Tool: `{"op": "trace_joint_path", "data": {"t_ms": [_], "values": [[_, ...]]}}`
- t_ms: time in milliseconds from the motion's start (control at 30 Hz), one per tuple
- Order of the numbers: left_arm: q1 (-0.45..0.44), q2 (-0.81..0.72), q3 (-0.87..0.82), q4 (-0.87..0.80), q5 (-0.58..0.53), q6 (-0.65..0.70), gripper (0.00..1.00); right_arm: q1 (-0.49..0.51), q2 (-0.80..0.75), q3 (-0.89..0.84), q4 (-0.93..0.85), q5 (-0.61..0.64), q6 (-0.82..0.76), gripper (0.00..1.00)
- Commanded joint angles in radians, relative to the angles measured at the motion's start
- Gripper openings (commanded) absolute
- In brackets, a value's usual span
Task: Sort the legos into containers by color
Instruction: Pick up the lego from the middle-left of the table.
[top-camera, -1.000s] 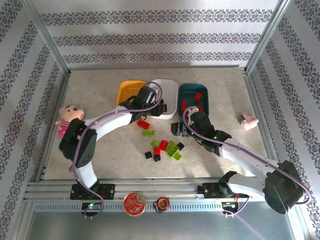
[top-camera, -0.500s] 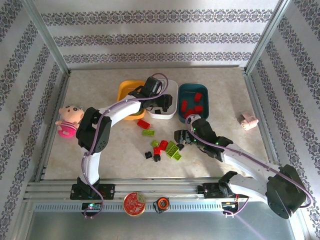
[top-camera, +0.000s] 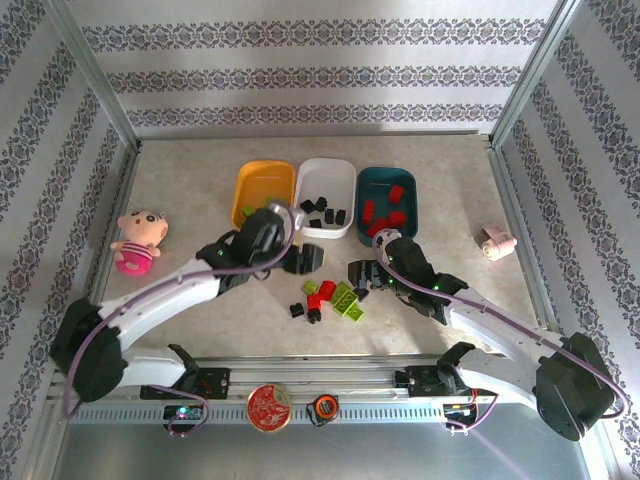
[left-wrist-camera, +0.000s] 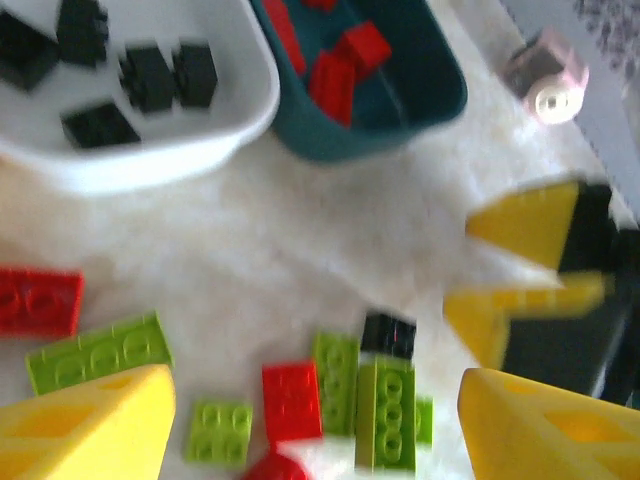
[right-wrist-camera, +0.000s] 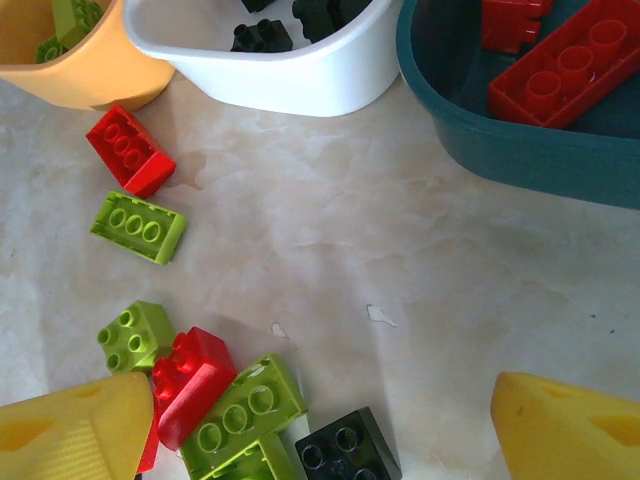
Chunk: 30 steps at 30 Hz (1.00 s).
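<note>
Legos (right-wrist-camera: 138, 228) lie scattered near three containers (right-wrist-camera: 300, 90).

You have no text, number or brand here that can be read. The round red tin (top-camera: 269, 407) by the near rail carries a pale design on its lid, too small to tell whether it is lettering.

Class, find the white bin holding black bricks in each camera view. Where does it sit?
Top external: white bin, middle of the three-bin row.
Left wrist: white bin, upper left corner.
Right wrist: white bin, top edge, centre.
Shared landmark: the teal bin with red bricks, immediately to its right in each.
</note>
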Motion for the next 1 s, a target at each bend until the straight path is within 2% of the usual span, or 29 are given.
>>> {"op": "trace_joint_path", "data": {"t_ms": [0, 167, 300, 433, 633, 967], "values": [[-0.034, -0.087, -0.119, -0.129, -0.041, 0.003, 0.73, 0.013, 0.003, 0.004, 0.005, -0.014, 0.001, 0.88], [-0.119, -0.184, -0.246, -0.189, -0.049, -0.045, 0.71, 0.013, 0.005, 0.004, 0.019, -0.009, 0.005, 0.88], [-0.18, -0.153, -0.277, -0.165, -0.08, -0.061, 0.72, 0.014, 0.02, 0.012, 0.026, -0.013, 0.01, 0.88], [-0.187, -0.076, -0.271, -0.122, -0.098, -0.043, 0.65, 0.015, 0.02, 0.016, 0.026, -0.016, 0.013, 0.88], [-0.19, 0.049, -0.226, -0.072, -0.104, 0.003, 0.64, 0.015, -0.015, 0.01, 0.011, -0.002, 0.015, 0.88], [-0.191, 0.193, -0.179, 0.034, -0.106, 0.067, 0.54, 0.013, -0.026, 0.005, 0.001, 0.003, 0.012, 0.88]]}}
